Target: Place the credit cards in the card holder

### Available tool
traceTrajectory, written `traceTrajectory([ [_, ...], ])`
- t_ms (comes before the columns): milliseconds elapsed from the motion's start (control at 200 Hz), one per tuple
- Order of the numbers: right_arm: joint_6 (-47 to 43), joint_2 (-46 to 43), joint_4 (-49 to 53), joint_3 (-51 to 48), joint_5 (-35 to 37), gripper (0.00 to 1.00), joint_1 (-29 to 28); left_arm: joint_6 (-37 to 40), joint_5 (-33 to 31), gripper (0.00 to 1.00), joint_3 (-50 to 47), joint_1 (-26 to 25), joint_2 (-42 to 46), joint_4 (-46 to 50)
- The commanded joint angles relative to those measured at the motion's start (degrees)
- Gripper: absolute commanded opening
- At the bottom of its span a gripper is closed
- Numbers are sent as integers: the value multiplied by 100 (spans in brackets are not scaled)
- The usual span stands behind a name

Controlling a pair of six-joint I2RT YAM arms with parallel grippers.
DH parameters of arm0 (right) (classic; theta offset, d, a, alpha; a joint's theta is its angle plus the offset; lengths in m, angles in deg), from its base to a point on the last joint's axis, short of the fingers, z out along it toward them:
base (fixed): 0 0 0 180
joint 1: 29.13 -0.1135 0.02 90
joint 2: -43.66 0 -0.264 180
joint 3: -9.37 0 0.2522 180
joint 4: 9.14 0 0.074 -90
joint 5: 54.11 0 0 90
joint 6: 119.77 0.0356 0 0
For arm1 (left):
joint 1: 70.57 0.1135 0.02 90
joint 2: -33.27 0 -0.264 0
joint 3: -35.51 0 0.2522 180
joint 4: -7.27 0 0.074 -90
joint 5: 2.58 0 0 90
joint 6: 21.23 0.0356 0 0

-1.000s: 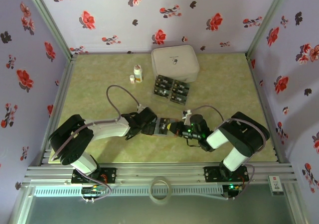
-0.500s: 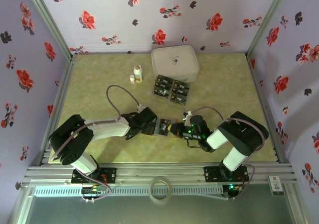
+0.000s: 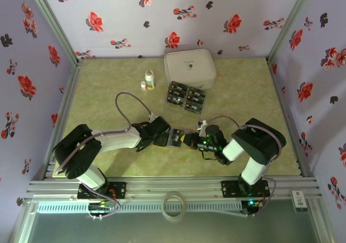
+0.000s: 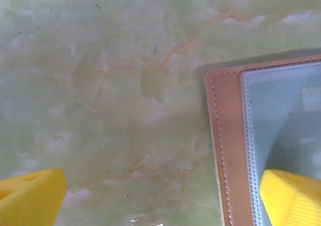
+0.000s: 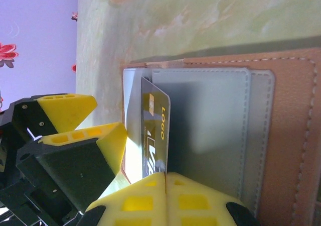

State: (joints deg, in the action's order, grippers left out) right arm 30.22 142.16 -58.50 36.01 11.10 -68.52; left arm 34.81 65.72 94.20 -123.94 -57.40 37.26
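Observation:
The reddish-brown card holder (image 3: 177, 137) lies open on the table between my two grippers, grey pockets up (image 5: 210, 125). My right gripper (image 5: 165, 178) is shut on the edge of one dark credit card (image 5: 155, 130) with yellow lettering. The card's far end sits at the mouth of the leftmost grey pocket. My left gripper (image 4: 160, 201) is open and low over the holder's left edge (image 4: 228, 150). One of its yellow fingers (image 4: 291, 196) is over the grey pocket, the other over bare table. Several more credit cards (image 3: 185, 97) lie in rows further back.
A large white rounded case (image 3: 190, 69) stands at the back centre. Two small white bottles (image 3: 149, 80) are to its left. A grey cable (image 3: 121, 105) loops over the table from the left arm. Flowered walls close in three sides.
The right arm's upper links have shifted a little to the left. Both grippers, the card and the holder stay where they were.

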Motion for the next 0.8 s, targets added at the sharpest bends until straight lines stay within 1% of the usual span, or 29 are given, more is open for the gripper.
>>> traceTrajectory([
  [0,65,258,169,21,-42,0,-35,-13,-160,100,-124,-28,-18,152],
  [310,213,654,-176,152,-275,0,-42,-28,-163,100,-142,-33,1,143],
  [415,241,627,-236,162,-311,21,-42,-31,-161,100,-138,-30,14,147],
  [445,238,576,-180,166,-296,25,-42,-38,-160,100,-125,-27,23,163],
  [550,87,255,317,238,-257,32,-41,-65,-153,100,-73,-25,104,201],
  [595,-8,62,633,303,-221,33,-34,-77,-153,100,-64,-16,176,219],
  [730,-453,-615,1918,584,-137,40,-33,-120,-121,100,15,66,418,318],
  [795,-733,-904,2616,787,-96,45,-41,-145,-104,100,39,138,535,365],
])
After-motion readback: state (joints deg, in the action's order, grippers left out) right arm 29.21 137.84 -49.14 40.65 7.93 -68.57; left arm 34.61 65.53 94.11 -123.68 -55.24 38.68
